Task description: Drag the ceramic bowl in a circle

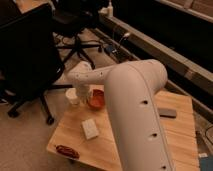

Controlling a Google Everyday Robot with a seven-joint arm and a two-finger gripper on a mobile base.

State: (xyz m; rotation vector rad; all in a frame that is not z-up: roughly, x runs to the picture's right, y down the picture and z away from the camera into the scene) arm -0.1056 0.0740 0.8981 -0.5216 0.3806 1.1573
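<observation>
Gripper (86,98): centre-left of frame, fingers pressed together, at left rim of ceramic bowl (99,99). White cup (72,96) just left of gripper; wooden table (67,131) beneath all.

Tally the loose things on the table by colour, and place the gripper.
White: 2 (cup, block)
Red: 2 (ceramic bowl, flat oval)
Grey: 1 (flat slab)
Total: 5
Gripper, shut, between cup and ceramic bowl.
</observation>
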